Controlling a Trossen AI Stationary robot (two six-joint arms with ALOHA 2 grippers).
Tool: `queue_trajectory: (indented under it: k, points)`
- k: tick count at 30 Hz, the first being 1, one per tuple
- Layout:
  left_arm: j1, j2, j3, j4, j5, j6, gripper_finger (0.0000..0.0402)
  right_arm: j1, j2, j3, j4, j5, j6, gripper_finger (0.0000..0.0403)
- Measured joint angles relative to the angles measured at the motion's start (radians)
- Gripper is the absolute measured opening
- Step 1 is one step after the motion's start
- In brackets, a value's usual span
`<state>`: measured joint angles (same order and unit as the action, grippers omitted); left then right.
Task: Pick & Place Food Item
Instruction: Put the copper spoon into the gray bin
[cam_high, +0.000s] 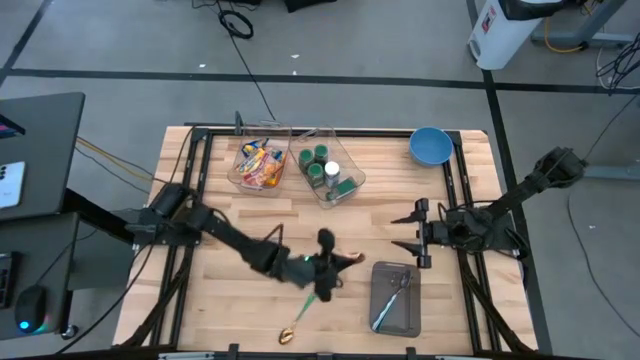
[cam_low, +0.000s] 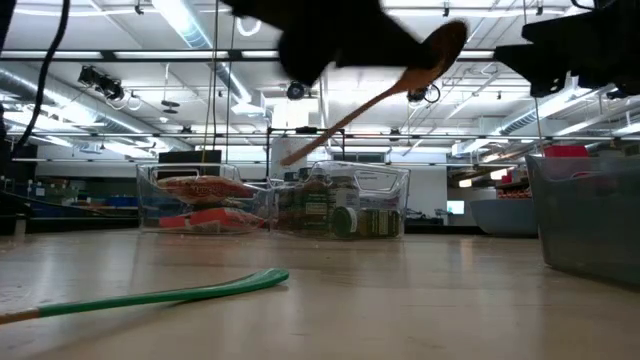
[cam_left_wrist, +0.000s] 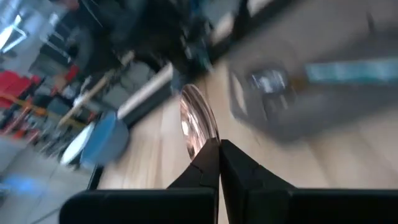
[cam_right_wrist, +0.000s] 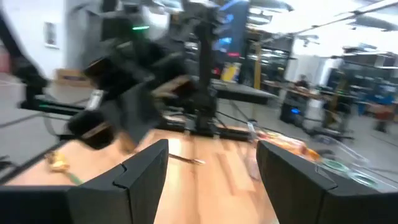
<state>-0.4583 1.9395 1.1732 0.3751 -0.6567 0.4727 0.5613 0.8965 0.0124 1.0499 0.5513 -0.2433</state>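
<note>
Metal spoon (cam_left_wrist: 198, 118) pinched in left end effector (cam_high: 335, 262), right end effector (cam_high: 418, 232) spread, waiting.

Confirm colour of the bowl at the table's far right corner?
Blue. The bowl shows best in the high view, beside the clear bins.

Left arm reaching across toward the middle of the worktop, nearer its front edge, left hand (cam_high: 335, 268) shut tight. Right arm stretched in from the right edge, right hand (cam_high: 418, 232) level, fingers wide apart.
</note>
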Motion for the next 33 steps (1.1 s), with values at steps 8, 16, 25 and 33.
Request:
queue_trajectory:
  k: [8, 16, 25, 33]
  points:
    - [0.173, -0.005, 0.001, 0.336, 0.418, 0.019, 0.0003, -0.045, 0.000, 0.000, 0.008, -0.174, 0.029, 0.0254]
    - [0.314, -0.002, 0.002, 0.424, 0.758, -0.090, 0.0003, -0.131, 0.000, 0.000, 0.065, -0.283, 0.038, 0.0254]
    - [0.379, 0.101, 0.005, 0.636, 0.852, -0.161, 0.0003, -0.225, 0.000, 0.000, 0.075, -0.329, 0.097, 0.0254]
    - [0.410, 0.162, 0.050, 0.698, 0.893, -0.206, 0.0003, -0.278, 0.000, 0.055, -0.009, -0.369, 0.115, 0.0242]
